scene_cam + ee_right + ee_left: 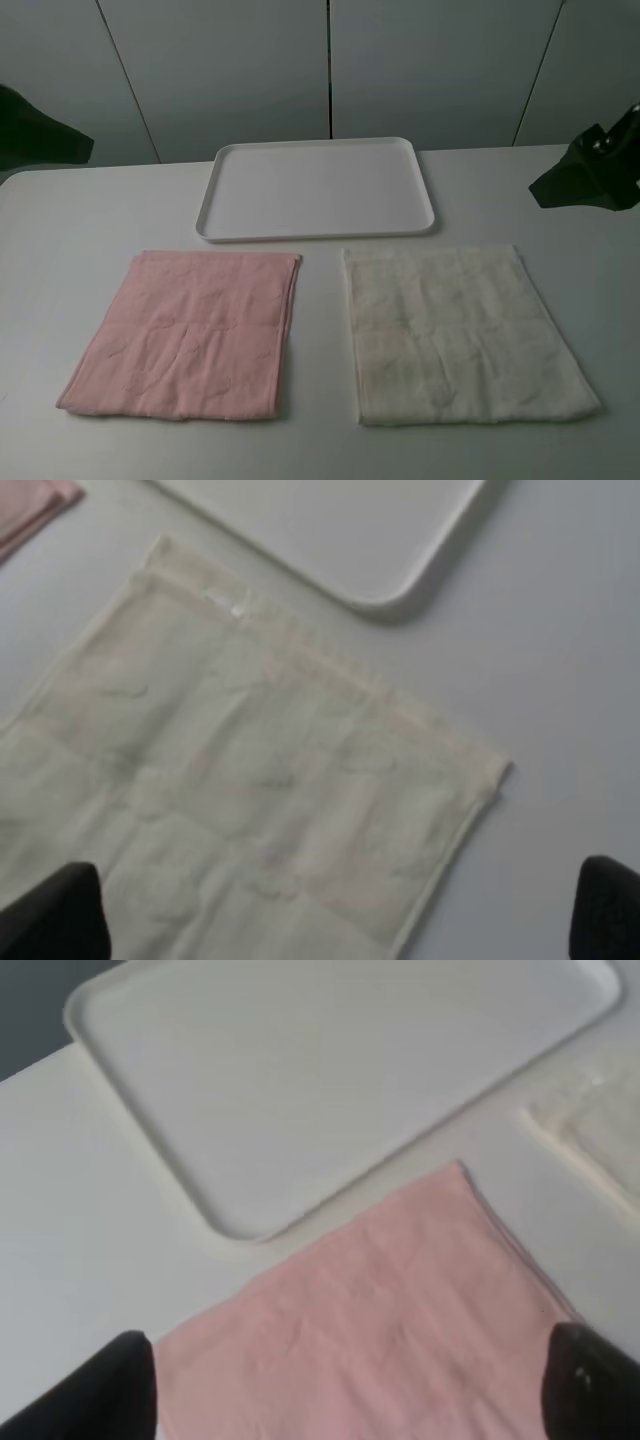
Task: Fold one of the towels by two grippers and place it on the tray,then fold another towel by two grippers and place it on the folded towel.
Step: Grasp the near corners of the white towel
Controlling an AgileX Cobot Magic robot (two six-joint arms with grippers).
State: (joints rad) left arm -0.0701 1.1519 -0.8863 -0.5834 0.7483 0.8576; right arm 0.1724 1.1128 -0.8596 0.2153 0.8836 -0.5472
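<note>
No writing, label, brand, number or sign could be read in any view. The tray was plain white. The pink towel and the cream towel carried only a faint embossed pattern, too soft to make out as letters or figures.

A strip of bare table is running between the pink towel and the cream towel, both lying flat and open from above. The tray is lying just behind them, only its low rim rising.
</note>
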